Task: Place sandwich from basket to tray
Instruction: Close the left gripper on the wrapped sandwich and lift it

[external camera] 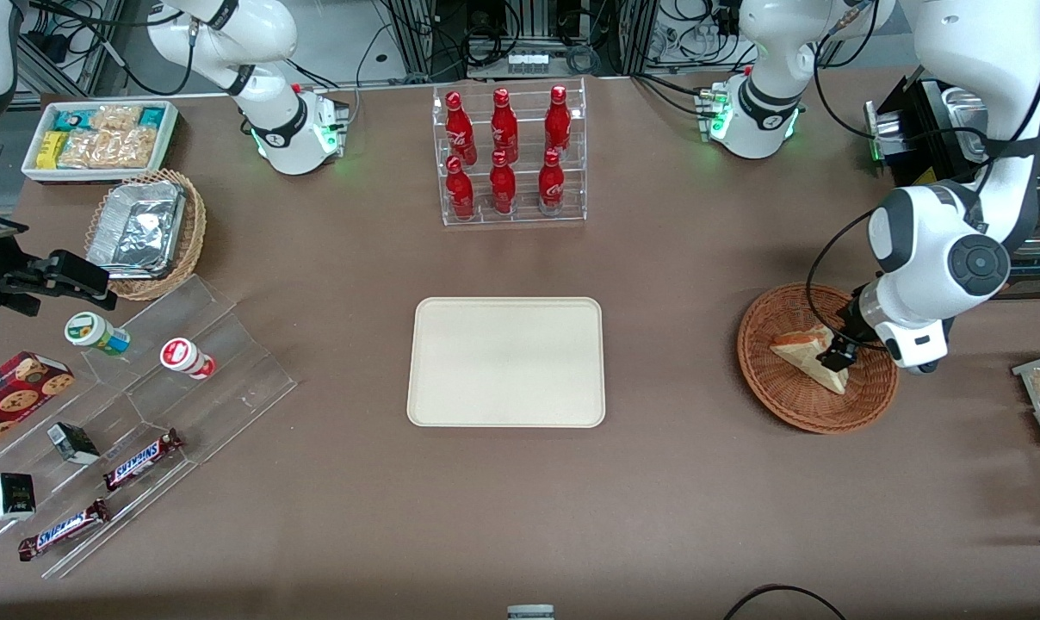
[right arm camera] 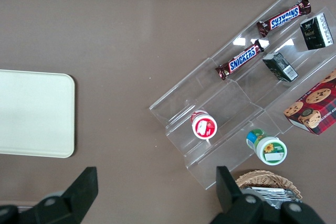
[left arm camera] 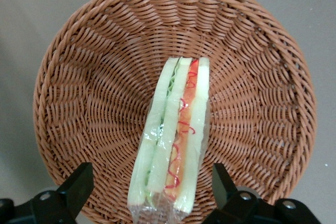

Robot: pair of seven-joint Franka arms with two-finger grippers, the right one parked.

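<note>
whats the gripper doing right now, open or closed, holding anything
Left gripper: open, over the basket, one finger on each side of the sandwich, not yet gripping it.

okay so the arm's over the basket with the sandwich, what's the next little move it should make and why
Probably lower a little and close. The gripper hangs open over the basket, one finger on each side of the sandwich, with visible gaps. The tray has nothing on it.

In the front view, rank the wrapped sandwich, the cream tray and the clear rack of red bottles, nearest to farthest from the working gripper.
The gripper hangs open over the reddish-brown wicker basket.
1. Wrapped triangular sandwich, in the basket, between its fingers.
2. Cream rectangular tray, mid-table.
3. Clear rack of red bottles, farther from the camera than the tray.
</note>
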